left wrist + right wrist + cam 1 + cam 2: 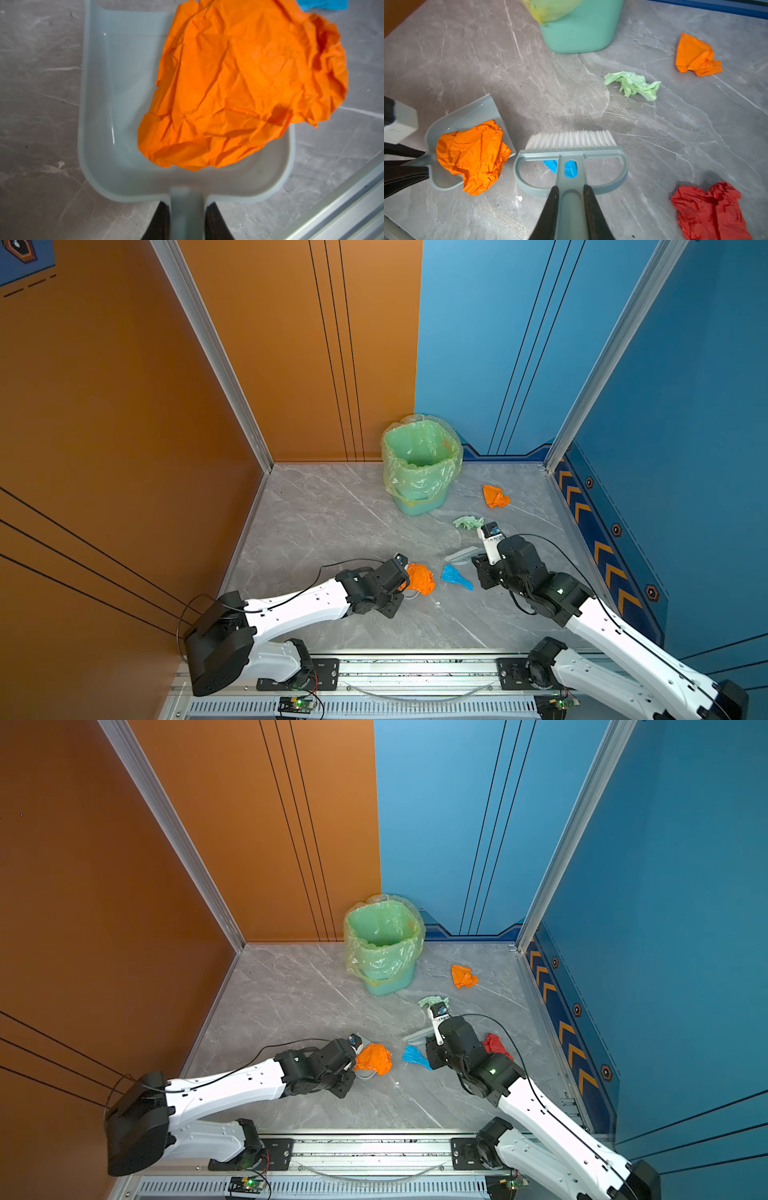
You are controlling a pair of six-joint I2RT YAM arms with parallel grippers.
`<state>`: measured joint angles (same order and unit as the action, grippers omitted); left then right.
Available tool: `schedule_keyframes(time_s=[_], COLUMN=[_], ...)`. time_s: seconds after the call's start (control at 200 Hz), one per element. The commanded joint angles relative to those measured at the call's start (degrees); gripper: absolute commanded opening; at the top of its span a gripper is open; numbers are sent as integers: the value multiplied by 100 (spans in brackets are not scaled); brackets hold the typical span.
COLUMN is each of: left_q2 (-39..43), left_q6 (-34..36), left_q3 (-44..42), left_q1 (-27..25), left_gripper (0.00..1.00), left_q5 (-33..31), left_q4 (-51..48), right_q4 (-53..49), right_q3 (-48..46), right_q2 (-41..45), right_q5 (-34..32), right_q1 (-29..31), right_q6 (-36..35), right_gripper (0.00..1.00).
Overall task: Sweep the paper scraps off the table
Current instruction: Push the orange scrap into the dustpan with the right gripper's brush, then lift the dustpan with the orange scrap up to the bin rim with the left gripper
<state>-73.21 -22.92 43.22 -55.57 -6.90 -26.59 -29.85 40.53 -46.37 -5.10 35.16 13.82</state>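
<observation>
Closest in, right gripper (571, 188) clamped narrow on the stem of a grey-blue plastic hand brush with white bristles (571, 145); left gripper (187, 205) likewise pinched tight on the handle of a pale grey plastic dustpan (116, 104). The pan is held low over the grey marble-patterned table (316, 506), well in front of the mint-green bin with its translucent liner (419, 464). One large crumpled orange paper wad (239, 83) sits in the pan, overhanging its edge. Nothing seen dumped: early going, by my reading. Four lie loose: bright blue wad (456, 576) under the brush frame, on the robot's side of the bin; pale green wad (633, 85) between bin and brush; smaller orange wad (695, 56) near the bin's right; red wad (708, 212) farthest from the bin. Both arms reach low from the front rail, wrists bent down, the two tools facing each other. Bristle contact with the table: cannot tell.
</observation>
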Motion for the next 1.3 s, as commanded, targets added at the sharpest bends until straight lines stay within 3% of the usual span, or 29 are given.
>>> schedule_keyframes(time_s=[0.0,0.205,0.481,0.961,1.296], left_q2=[393,713,748,88,-693], left_q6=[193,412,789,1549,1860], left_q3=[341,1026,2095,4058,5293], left_q1=[168,528,1040,2356,2940], left_gripper=[0,0,0,0,0], left_q5=[48,-95,-14,437,513], left_q4=[-260,-1139,-1885,-2699,-2713], right_q4=[-249,-261,-365,-307,-208], right_q3=[-98,-208,-169,208,96], right_q2=[384,681,442,-210,-372], right_q5=[244,527,552,933,1072], right_q1=[-262,-687,-786,-1039,-1121], right_q6=[265,499,506,208,215], right_gripper=[0,0,0,0,0])
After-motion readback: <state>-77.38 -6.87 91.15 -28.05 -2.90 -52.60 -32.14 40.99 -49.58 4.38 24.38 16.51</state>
